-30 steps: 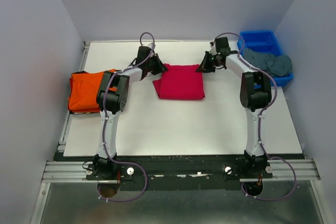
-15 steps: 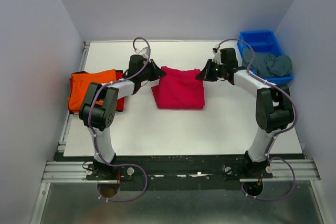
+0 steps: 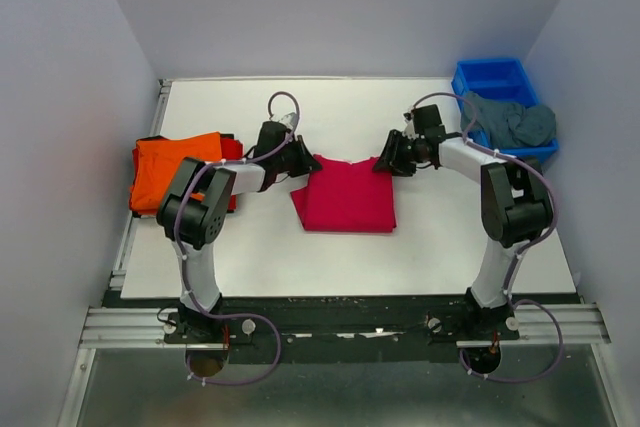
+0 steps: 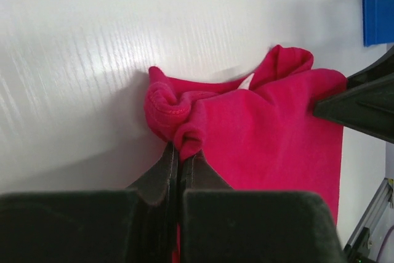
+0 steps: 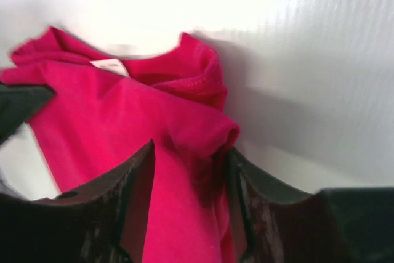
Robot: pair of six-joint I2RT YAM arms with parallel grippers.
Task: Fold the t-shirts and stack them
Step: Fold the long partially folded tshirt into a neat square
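Note:
A crimson-pink t-shirt (image 3: 345, 195) lies folded at the table's middle. My left gripper (image 3: 303, 159) is at its far left corner, shut on a bunched fold of the pink cloth (image 4: 184, 133). At the far right corner my right gripper (image 3: 385, 162) stands open, with a ridge of the same shirt (image 5: 203, 127) lying loose between its fingers (image 5: 138, 170). The collar and white label (image 5: 109, 66) face away from the arms. An orange t-shirt (image 3: 170, 169) lies folded at the left edge on a red one (image 3: 232, 147). A grey-teal t-shirt (image 3: 512, 119) hangs over the bin.
The blue plastic bin (image 3: 490, 75) stands at the far right corner of the white table (image 3: 300, 257). Grey walls close in the back and both sides. The two arms reach in from either side of the pink shirt.
Both grippers have drawn the pink shirt's far edge nearer to the arms' bases. The right gripper has opened and let go of its corner; the left one stays shut.

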